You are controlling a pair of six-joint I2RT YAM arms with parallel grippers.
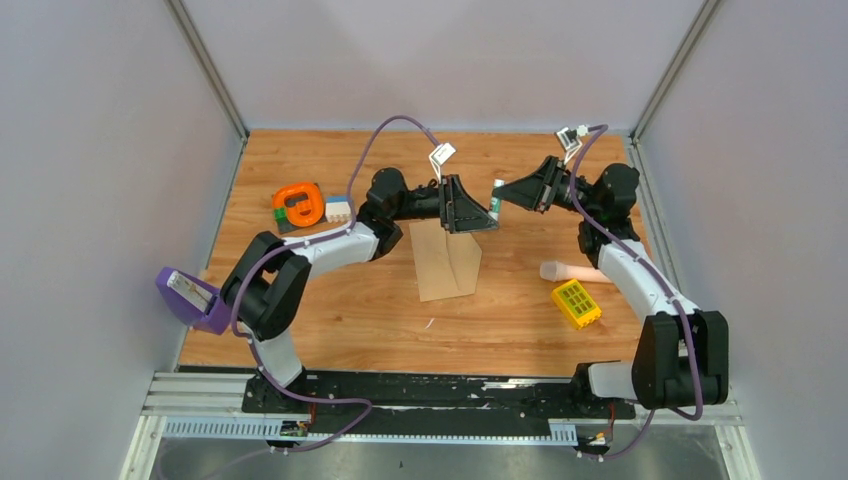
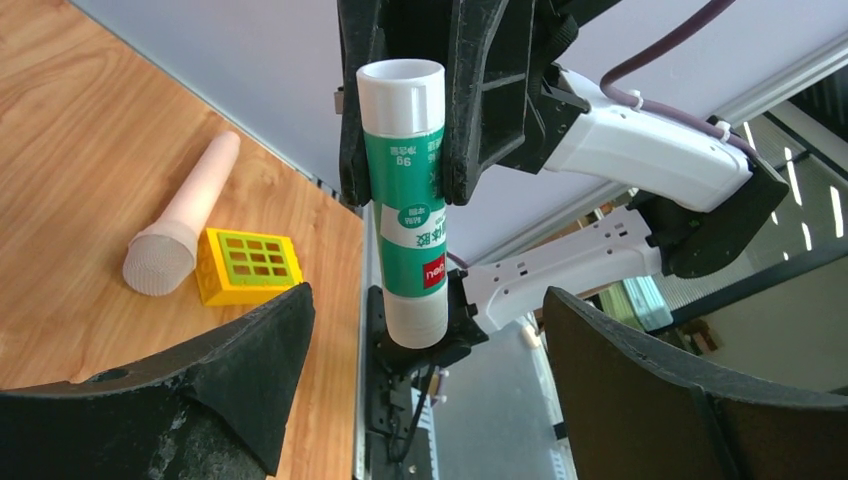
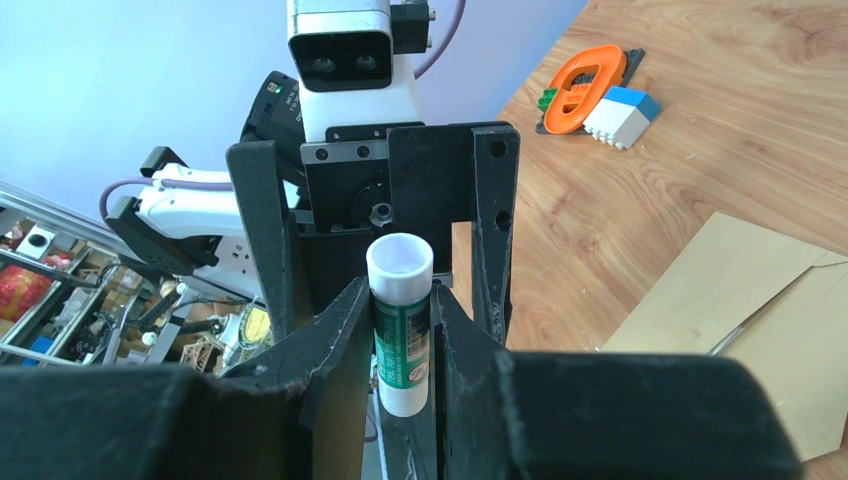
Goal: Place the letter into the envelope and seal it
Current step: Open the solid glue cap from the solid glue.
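Note:
The tan envelope lies flat in the middle of the wooden table, and its corner shows in the right wrist view. The letter is not visible as a separate sheet. Above the envelope's far end, my right gripper is shut on a green and white glue stick. My left gripper faces it with its fingers spread wide. The stick's white end sits between those fingers without touching them.
An orange ring-shaped toy and a blue and white block lie at the back left. A pink microphone-shaped object and a yellow grid block lie on the right. A purple holder sits at the table's left edge.

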